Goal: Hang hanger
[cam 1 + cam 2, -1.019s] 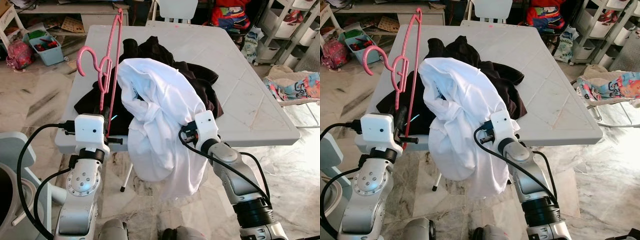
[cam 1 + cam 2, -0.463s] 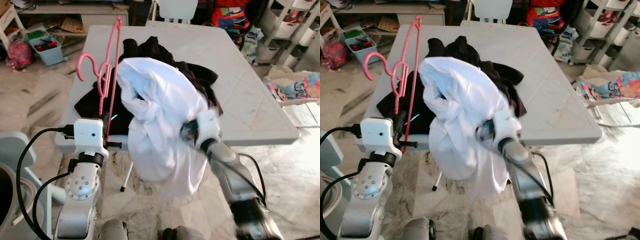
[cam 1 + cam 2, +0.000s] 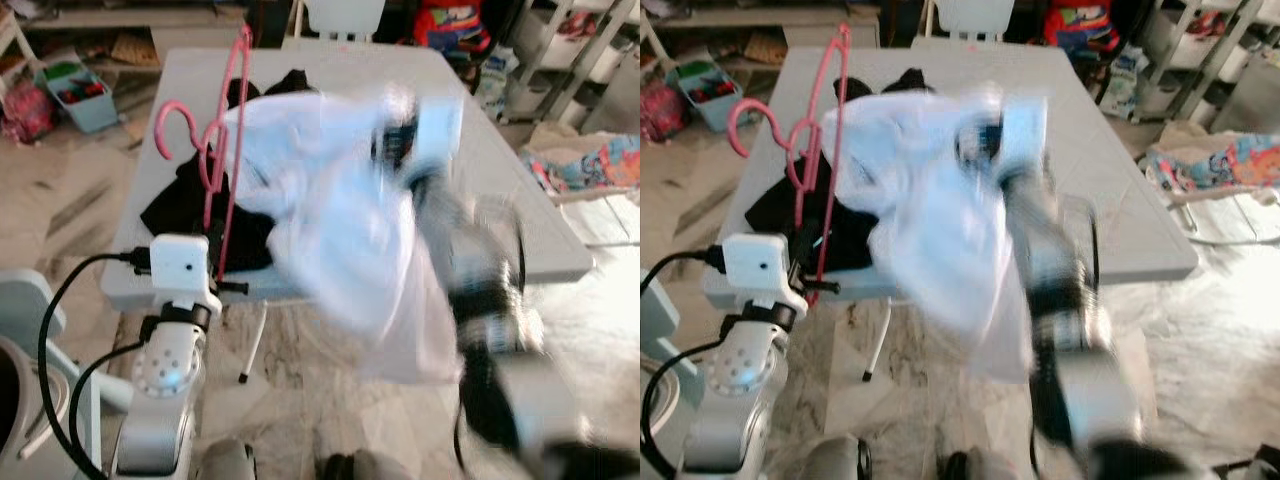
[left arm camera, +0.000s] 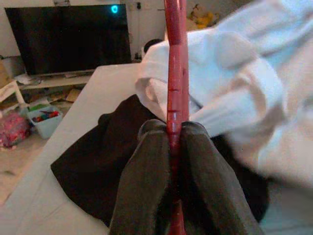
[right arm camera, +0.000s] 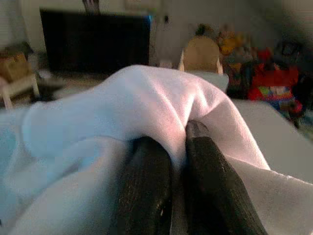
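No writing or brand could be read anywhere.

At the left, the left gripper (image 4: 174, 142) stood at the near edge of the table (image 3: 520, 190), its jaws clenched on the lower bar of the pink hanger (image 3: 228, 140). In the left wrist view the two black fingers (image 4: 142, 176) pressed against the bar from both sides with no gap. The hanger rose nearly upright from that grip, its hook (image 3: 172, 122) curling out toward the robot's left, above the table's left part.

Behind the hanger a black garment (image 3: 190, 205) lay heaped on the table, reaching toward the left edge.

To the right of the hanger, the white shirt (image 3: 340, 220) hung in the air over the table, its top beside the hanger's upper part and its tail drooping below the near edge. It was smeared by blur, so whether it touched the hanger could not be told.

Farther right, the right gripper (image 5: 176, 161) was raised above the table, also blurred in the head views. In the right wrist view its jaws were closed tight on a fold of the white shirt, the cloth bunched over and between the fingers (image 5: 146, 186).
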Tool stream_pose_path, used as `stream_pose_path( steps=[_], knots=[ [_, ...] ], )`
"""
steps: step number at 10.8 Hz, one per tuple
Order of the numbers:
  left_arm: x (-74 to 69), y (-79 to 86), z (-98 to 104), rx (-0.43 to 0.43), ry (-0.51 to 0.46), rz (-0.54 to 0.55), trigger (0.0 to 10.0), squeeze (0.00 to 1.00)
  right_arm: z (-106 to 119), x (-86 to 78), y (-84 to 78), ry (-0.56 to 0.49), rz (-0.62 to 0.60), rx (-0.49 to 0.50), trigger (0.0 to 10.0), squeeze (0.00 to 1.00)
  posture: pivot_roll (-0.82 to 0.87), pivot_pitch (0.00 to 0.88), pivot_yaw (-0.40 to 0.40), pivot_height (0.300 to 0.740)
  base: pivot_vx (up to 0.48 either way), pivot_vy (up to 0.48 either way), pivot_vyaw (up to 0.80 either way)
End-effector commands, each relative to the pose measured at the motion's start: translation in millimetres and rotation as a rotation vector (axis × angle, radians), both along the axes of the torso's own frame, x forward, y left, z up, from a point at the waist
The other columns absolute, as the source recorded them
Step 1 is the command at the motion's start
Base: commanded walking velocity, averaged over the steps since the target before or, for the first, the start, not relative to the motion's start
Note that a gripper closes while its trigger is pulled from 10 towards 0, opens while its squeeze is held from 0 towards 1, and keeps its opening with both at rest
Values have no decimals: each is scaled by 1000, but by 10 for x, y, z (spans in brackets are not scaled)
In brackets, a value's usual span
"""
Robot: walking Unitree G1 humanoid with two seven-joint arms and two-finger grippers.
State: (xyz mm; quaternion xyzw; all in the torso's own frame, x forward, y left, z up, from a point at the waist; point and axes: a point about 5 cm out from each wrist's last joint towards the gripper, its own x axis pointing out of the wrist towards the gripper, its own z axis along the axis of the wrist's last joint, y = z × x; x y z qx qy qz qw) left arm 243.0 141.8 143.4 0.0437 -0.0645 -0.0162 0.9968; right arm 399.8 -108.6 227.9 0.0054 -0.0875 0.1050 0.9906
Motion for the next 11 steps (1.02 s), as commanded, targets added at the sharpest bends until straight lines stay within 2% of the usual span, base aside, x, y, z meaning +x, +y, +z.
stream_pose_path(
  steps=[1, 3, 4, 5, 6, 7, 9, 10, 11],
  knots=[
    [14, -32, 54, -1, -22, -10, 10000, 0, 324, 83, 0, -92, 16, 16, 0, 0, 111, 51, -85, 740, 0, 0, 0],
    [19, -23, 67, -2, -32, 6, 10000, 0, 933, 184, 110, -212, 48, 1, 0, 0, 123, 50, -103, 740, 0, 0, 0],
    [9, -16, 71, 0, -35, 24, 10000, 0, 1412, 160, 124, -316, 30, 61, 0, 0, 133, 53, -113, 740, 0, 0, 0],
    [-6, -8, 72, 0, -36, 36, 10000, 0, 1742, 97, 129, -403, 24, 120, 0, 0, 139, 55, -117, 740, 0, 0, 0],
    [-14, -10, 74, 1, -37, 39, 10000, 0, 1821, 76, 133, -429, 29, 130, 0, 0, 149, 58, -122, 740, 0, 0, 0],
    [-19, 15, 83, 9, -43, 53, 10000, 0, 1781, 83, 154, -431, 40, 116, 0, 0, 149, 61, -124, 740, 0, 0, 0],
    [-15, 12, 82, 14, -46, 60, 10000, 0, 1280, 162, 268, -329, 87, -19, 0, 0, 146, 65, -124, 740, 0, 0, 0],
    [-17, -18, 79, 11, -45, 51, 10000, 0, 919, 196, 343, -227, 117, -189, 7451, 0, 145, 65, -123, 740, 0, 0, 0],
    [-16, -32, 77, 11, -43, 45, 10000, 0, 390, 188, 378, -81, 199, -386, 10000, 1000, 148, 64, -121, 740, 0, 0, 0]
  ],
)
